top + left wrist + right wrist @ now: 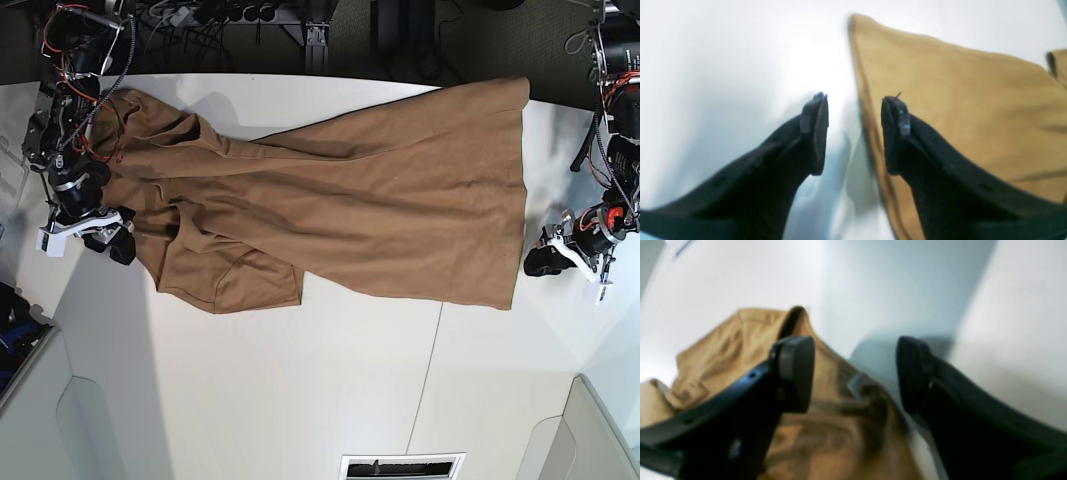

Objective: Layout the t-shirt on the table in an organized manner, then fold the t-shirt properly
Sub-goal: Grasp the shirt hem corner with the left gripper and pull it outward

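Shirt [340, 200] lies spread on table [300, 400]. Left gripper [855, 100] at 3 o'clock and right gripper [855, 373] at 9 o'clock: jaws spread, empty.

The t-shirt [380, 200] under me is plain tan-brown, no print, darker in its creases. The desk [300, 400] is matte white with one thin dark seam. My fingers [815, 133] are black.
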